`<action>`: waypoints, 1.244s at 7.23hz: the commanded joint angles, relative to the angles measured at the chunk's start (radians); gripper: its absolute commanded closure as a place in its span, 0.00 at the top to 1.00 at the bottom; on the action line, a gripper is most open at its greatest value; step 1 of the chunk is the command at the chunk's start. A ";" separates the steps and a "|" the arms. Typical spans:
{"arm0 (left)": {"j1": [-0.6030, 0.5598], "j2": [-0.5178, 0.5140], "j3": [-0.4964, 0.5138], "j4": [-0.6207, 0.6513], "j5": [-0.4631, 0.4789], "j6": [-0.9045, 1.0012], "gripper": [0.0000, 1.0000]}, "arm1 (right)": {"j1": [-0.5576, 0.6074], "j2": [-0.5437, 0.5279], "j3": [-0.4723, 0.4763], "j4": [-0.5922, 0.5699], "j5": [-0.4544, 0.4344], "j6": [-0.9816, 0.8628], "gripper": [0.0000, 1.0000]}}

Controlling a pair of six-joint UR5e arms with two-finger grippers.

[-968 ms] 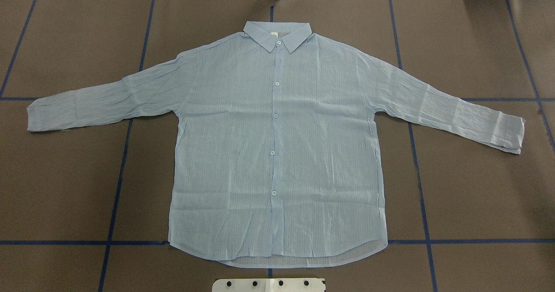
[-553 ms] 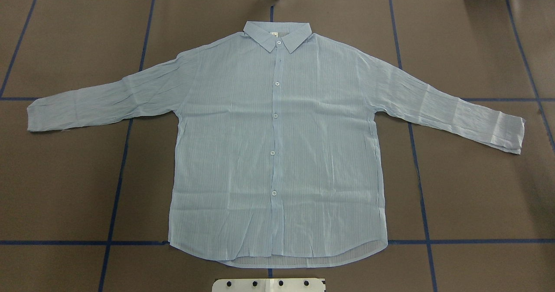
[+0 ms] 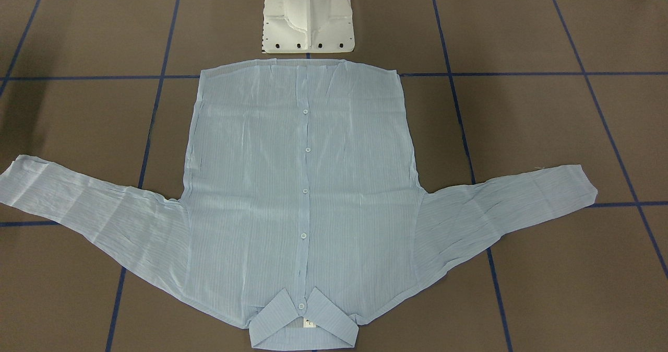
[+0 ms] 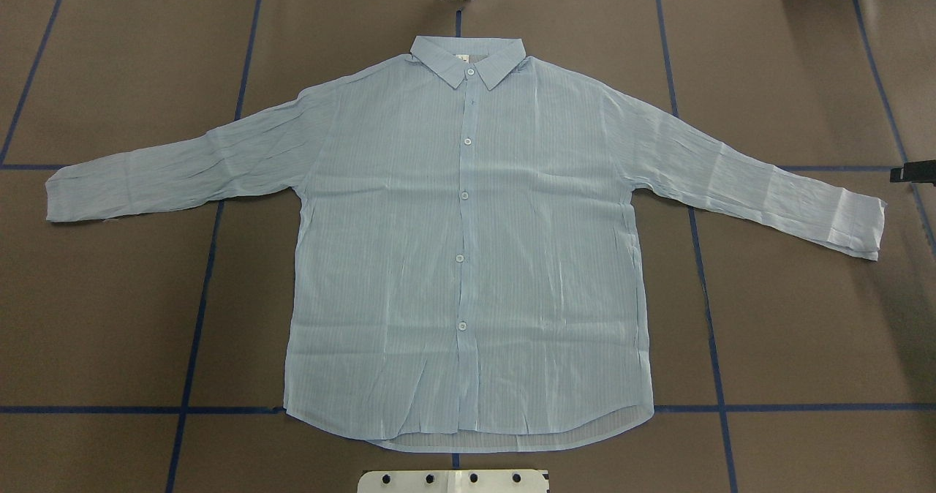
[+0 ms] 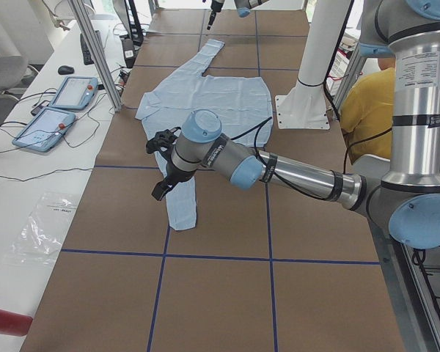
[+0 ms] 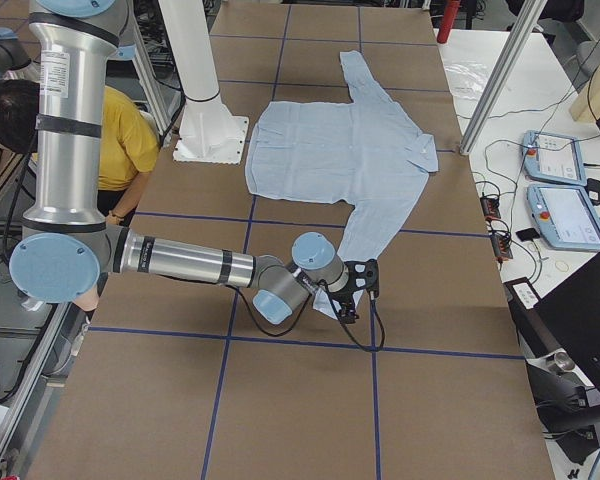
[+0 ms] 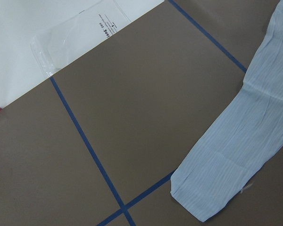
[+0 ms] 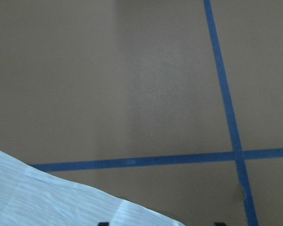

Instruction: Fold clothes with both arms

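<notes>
The pale-blue striped shirt [image 4: 468, 259] lies flat and buttoned on the brown table, collar [image 4: 468, 61] far from the robot and both sleeves spread out. My right gripper [image 4: 918, 174] pokes in at the overhead view's right edge, just beyond the right sleeve cuff [image 4: 859, 222]. In the right wrist view its two dark fingertips [image 8: 102, 223] stand wide apart over that cuff [image 8: 47, 202], so it is open. My left gripper [image 5: 160, 189] shows only in the exterior left view, above the left sleeve cuff [image 5: 182, 213]; it is open.
The white pedestal base [image 3: 308, 18] stands just behind the shirt's hem. Blue tape lines [image 4: 197, 310] cross the brown mat. A person in a yellow top [image 5: 367, 103] sits behind the robot. Two tablets [image 5: 55, 114] and a plastic bag [image 7: 75, 37] lie beyond the table's far edge.
A black tip of the right gripper has come in at the overhead view's right edge, level with the right cuff. The shirt has not moved.
</notes>
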 commanded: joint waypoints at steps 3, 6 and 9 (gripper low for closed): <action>0.000 0.005 0.002 0.000 0.000 0.005 1.00 | -0.083 -0.006 -0.046 0.019 -0.010 0.054 0.71; 0.000 0.009 0.004 0.000 0.000 0.006 1.00 | -0.125 -0.004 -0.070 0.019 -0.056 0.049 0.66; 0.000 0.011 0.006 0.000 0.000 0.008 1.00 | -0.125 -0.003 -0.071 0.019 -0.062 0.054 0.29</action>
